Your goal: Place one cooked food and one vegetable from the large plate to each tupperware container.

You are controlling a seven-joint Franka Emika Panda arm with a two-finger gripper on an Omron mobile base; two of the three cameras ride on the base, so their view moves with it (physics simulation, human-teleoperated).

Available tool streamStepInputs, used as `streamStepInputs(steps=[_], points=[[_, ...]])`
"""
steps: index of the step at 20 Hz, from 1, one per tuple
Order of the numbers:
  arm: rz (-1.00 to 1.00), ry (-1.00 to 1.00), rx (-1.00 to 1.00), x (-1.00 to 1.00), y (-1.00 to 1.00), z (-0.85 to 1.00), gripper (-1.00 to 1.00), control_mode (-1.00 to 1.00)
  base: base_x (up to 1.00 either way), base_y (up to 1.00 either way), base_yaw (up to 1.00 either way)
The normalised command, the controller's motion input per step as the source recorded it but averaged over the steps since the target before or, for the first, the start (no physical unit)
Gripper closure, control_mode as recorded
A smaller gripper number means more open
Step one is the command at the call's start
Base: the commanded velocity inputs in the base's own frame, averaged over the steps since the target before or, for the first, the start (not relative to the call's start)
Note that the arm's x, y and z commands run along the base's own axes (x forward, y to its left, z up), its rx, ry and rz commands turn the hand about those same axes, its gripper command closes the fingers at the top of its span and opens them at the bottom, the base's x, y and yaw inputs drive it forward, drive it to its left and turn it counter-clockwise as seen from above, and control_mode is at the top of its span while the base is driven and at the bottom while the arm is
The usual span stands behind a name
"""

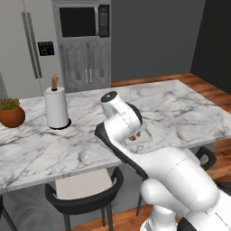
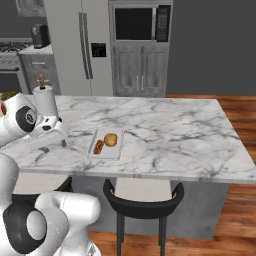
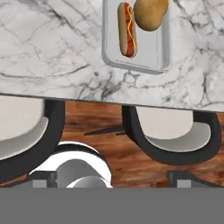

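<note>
One tupperware container [image 2: 106, 143] sits near the bench's [image 2: 165, 130] front edge, already holding a hot dog [image 3: 126, 29] and a potato [image 3: 150, 14]. That tray looks filled, so the next move means finding the large plate. The tool [image 2: 51, 134] hangs just left of the tray; I cannot tell whether its jaws are apart.

White marble counter [image 2: 165, 135], grey veined. Near edge: pale rectangular container [image 2: 106, 143] holding a hot dog [image 2: 98, 146] and a potato [image 2: 110, 139]. Far left: paper towel roll [image 1: 57, 107] upright, potted plant [image 1: 11, 113] beside it.
</note>
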Motion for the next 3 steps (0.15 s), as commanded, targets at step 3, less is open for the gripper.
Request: streamStepInputs(steps=[3], points=[[0.12,0.00,-0.05,-0.35,0.94,0.00,-1.00,-1.00,0.00,0.00,0.00]])
